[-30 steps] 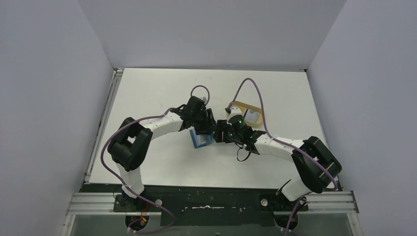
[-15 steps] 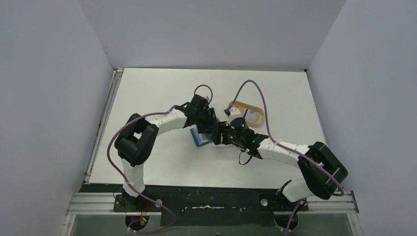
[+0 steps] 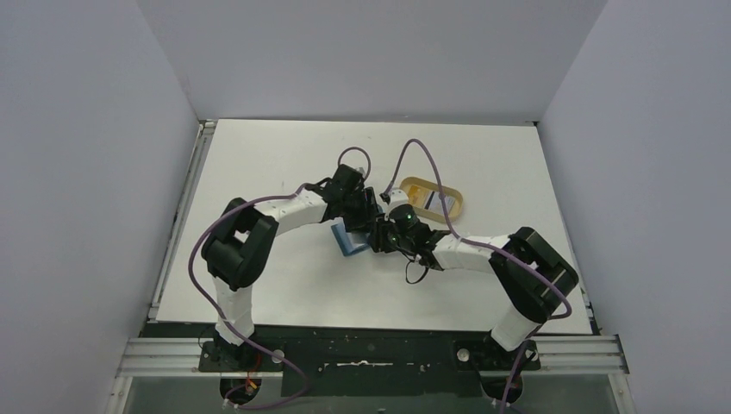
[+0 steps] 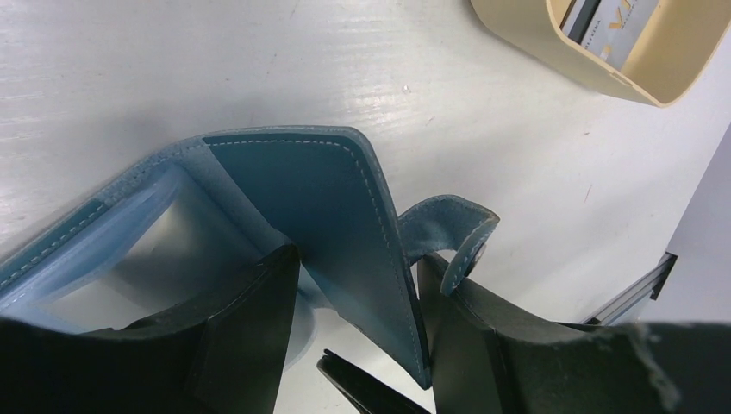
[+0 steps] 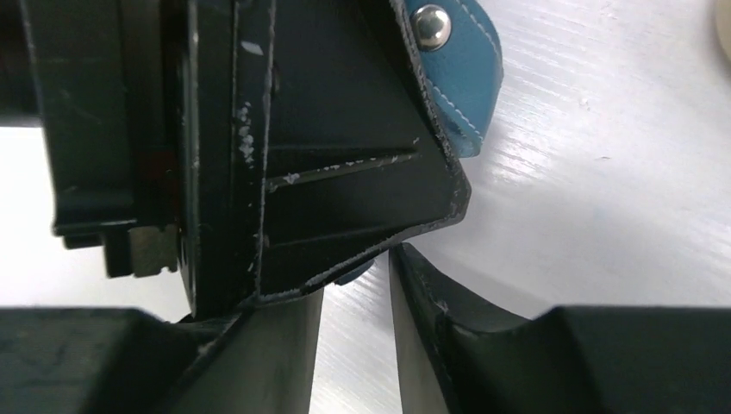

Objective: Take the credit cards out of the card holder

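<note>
The teal card holder (image 3: 347, 240) stands open on the table; its outer flap (image 4: 345, 207) rises between the fingers of my left gripper (image 4: 358, 259), which is part open around it. Its snap strap (image 4: 452, 228) curls over the right finger (image 4: 491, 345). My right gripper (image 5: 355, 285) hovers low just right of the left gripper (image 3: 358, 220), its jaws a narrow gap apart with only bare table between them. The strap (image 5: 461, 60) shows above it. Credit cards (image 4: 603, 21) lie in the tan tray. I cannot tell whether the holder's clear pockets (image 4: 129, 250) hold any.
The tan oval tray (image 3: 457, 203) sits behind and to the right of the grippers, with the right arm's purple cable crossing over it. The tray's wall (image 4: 534, 34) is at the top right of the left wrist view. White walls enclose the table.
The right arm has shifted slightly left, its gripper still beside the left gripper at the card holder, and its jaws have narrowed. The left arm shifted slightly and its jaws are still part open around the holder's flap.
</note>
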Tool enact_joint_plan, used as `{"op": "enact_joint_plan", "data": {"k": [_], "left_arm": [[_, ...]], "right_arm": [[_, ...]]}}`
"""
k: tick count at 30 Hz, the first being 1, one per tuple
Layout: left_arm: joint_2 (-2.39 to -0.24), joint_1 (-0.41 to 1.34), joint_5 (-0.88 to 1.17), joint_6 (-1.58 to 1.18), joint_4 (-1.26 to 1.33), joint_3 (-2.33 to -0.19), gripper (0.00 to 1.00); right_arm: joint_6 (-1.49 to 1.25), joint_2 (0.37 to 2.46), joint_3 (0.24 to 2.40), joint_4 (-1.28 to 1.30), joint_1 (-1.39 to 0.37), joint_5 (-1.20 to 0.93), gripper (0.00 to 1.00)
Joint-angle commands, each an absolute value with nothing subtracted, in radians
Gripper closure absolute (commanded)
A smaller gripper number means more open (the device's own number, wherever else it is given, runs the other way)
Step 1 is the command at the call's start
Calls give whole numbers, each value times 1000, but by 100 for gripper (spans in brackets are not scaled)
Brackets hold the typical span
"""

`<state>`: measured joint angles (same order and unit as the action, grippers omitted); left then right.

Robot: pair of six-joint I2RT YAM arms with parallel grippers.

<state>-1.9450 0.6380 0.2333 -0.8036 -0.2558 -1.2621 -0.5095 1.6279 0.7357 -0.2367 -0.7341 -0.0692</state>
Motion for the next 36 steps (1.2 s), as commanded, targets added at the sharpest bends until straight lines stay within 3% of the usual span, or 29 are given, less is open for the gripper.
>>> {"op": "enact_joint_plan", "data": {"k": [1,5,11,14,15,16,25,36], "left_arm": [[-1940,640,251,-786,-253,-1305,50],[-1938,637,260,-786,-253,-1309,50],[-1894,577,294,-764,-262,-1305,43],[-1827,487,351,-768,-217,-1265,18],[-1803,456,371,-771,-201,-1251,16],[-1782,432,385,-768,-193,-1240,4],[-1639,383,337,-787,-42,-984,3],[-1648,420,239,-914,249,-735,3]], "right_arm": [[-517,1650,795,-357,-735,-57,73],[-533,1655,790,-375,-735,-41,100],[-570,1619,729,-418,-726,-4,100],[-590,1600,695,-431,-716,-3,100],[-594,1597,689,-433,-713,-3,100],[-601,1593,683,-437,-710,-3,100],[-688,1629,649,-530,-646,-69,100],[-804,1707,646,-698,-609,-186,100]]}}
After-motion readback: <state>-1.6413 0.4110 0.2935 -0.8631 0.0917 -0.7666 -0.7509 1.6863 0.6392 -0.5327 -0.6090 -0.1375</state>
